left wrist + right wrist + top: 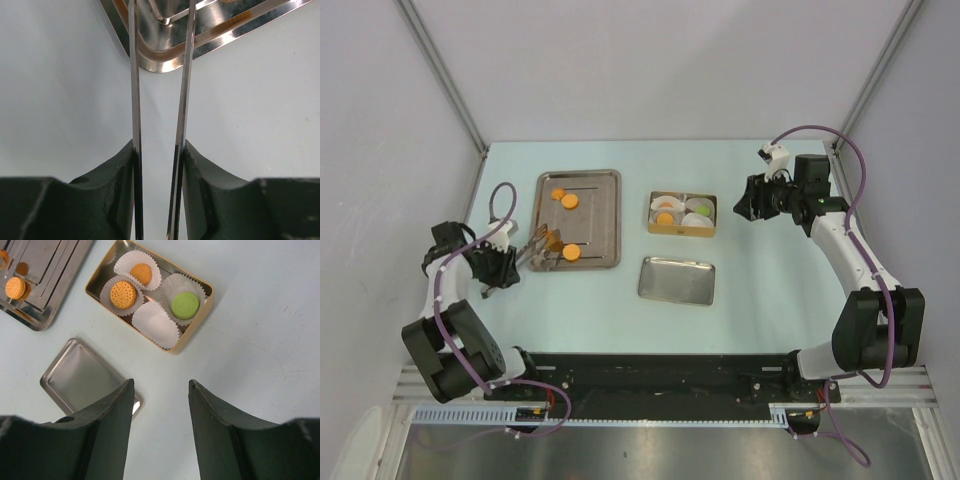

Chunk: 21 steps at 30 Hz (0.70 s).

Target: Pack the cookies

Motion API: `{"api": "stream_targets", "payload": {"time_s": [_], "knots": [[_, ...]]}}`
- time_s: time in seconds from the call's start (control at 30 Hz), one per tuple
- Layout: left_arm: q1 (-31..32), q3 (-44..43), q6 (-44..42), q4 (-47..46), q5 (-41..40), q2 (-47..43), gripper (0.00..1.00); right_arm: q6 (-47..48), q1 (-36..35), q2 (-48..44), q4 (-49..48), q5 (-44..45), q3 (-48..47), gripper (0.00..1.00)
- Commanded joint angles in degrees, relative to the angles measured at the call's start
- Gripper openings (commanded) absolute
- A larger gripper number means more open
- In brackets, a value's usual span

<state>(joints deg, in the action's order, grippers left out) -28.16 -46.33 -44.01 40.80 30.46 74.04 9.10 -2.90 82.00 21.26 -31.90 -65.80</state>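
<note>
Three orange cookies (pixel 570 201) lie on the steel tray (pixel 610 180), one of them near its front edge (pixel 572 252). My left gripper (pixel 505 265) is shut on metal tongs (pixel 535 248), whose tips reach over the tray's near left corner. In the left wrist view the tongs' blades (pixel 134 75) run from my left gripper (pixel 159 150) to the tray corner (pixel 160 62). The gold box (pixel 205 290) holds two orange cookies (pixel 123 294), a green cookie (pixel 185 305) and one empty liner (pixel 156 324). My right gripper (pixel 161 385) is open and empty, right of the box.
A silver lid (pixel 677 280) lies flat in front of the gold box (pixel 682 230); it also shows in the right wrist view (pixel 80 377). My right gripper (pixel 745 200) hovers just right of the box. Frame posts stand at the table's back corners.
</note>
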Motion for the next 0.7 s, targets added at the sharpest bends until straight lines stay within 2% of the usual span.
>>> {"api": "stream_targets", "payload": {"time_s": [0.0,0.23,0.37,0.47,0.67], "knots": [[-0.4,-3.0,-1.2,1.0,4.6,-2.3,0.41,1.2,0.0,0.0,-0.9,0.0,-0.2,0.52],[0.0,-6.3,-0.4,4.0,9.7,-2.7,0.41,1.2,-0.2,0.4,-0.9,0.1,-0.2,0.52],[2.8,-8.6,1.6,4.5,10.2,-3.0,0.41,1.2,-0.2,0.3,-1.0,0.2,-0.2,0.52],[7.2,-10.0,5.1,3.3,8.9,-3.7,0.41,1.2,-0.2,0.3,-1.0,0.3,-0.2,0.52],[20.3,-14.4,12.3,-0.2,5.2,-2.9,0.41,1.4,-0.2,-0.1,-1.0,0.5,-0.2,0.52]]}}
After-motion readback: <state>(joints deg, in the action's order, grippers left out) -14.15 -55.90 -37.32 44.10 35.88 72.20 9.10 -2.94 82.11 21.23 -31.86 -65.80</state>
